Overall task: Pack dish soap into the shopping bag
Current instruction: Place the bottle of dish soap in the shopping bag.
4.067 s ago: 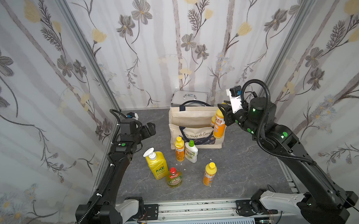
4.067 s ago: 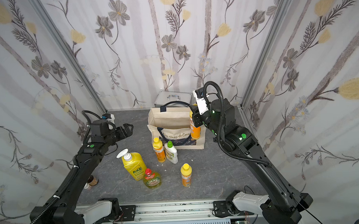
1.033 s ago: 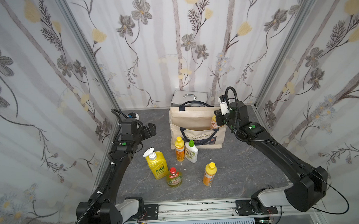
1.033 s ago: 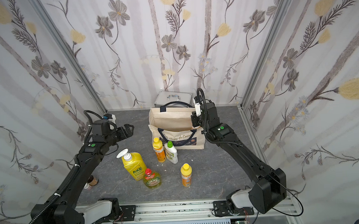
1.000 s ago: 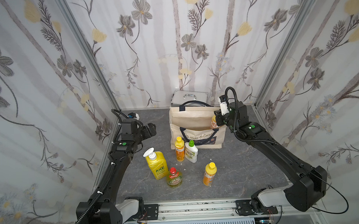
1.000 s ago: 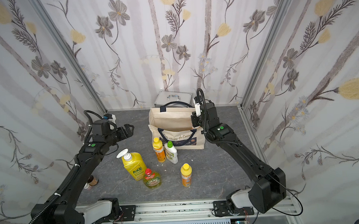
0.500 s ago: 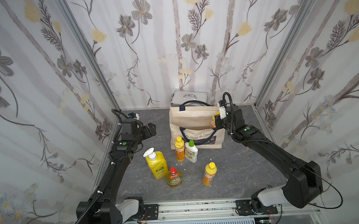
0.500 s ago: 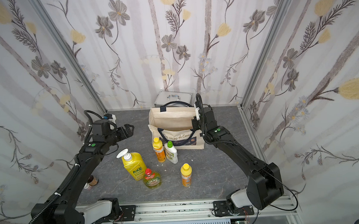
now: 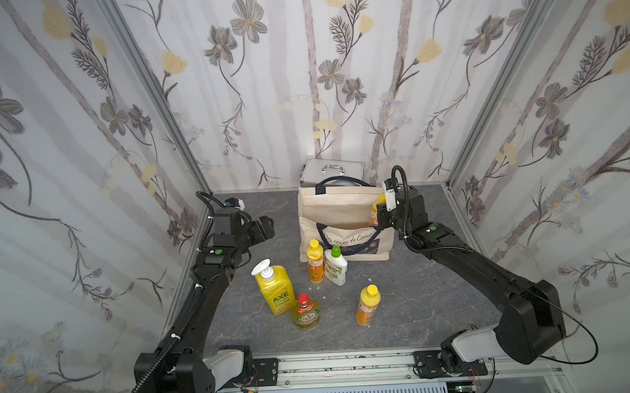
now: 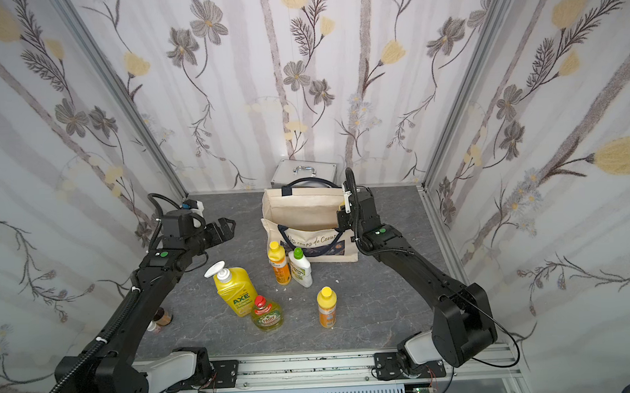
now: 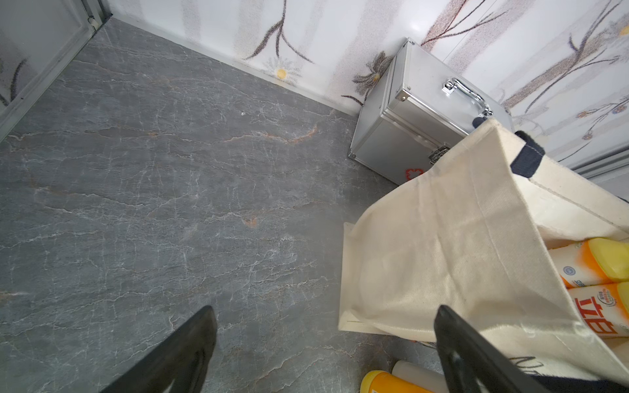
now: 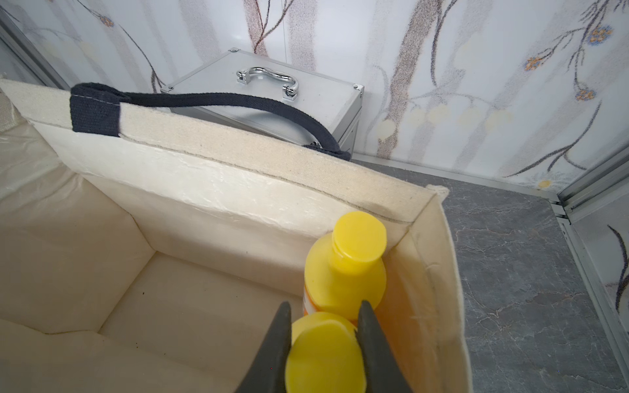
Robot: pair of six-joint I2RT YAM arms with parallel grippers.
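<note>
The cream shopping bag stands open at the back of the table. My right gripper reaches into its right end, shut on the neck of an orange dish soap bottle with a yellow cap. This bottle is beside another orange bottle standing in the bag's corner. In front of the bag stand an orange bottle, a white green-capped one, the yellow AXE pump bottle, the Fairy bottle and a further orange bottle. My left gripper hovers open and empty left of the bag.
A silver metal case with a handle sits against the back wall right behind the bag. A small brown jar is by the left wall under my left arm. Patterned walls close in three sides.
My right gripper has sunk lower into the bag with the orange bottle, which earlier hung above the bag's right rim. The left arm has not moved.
</note>
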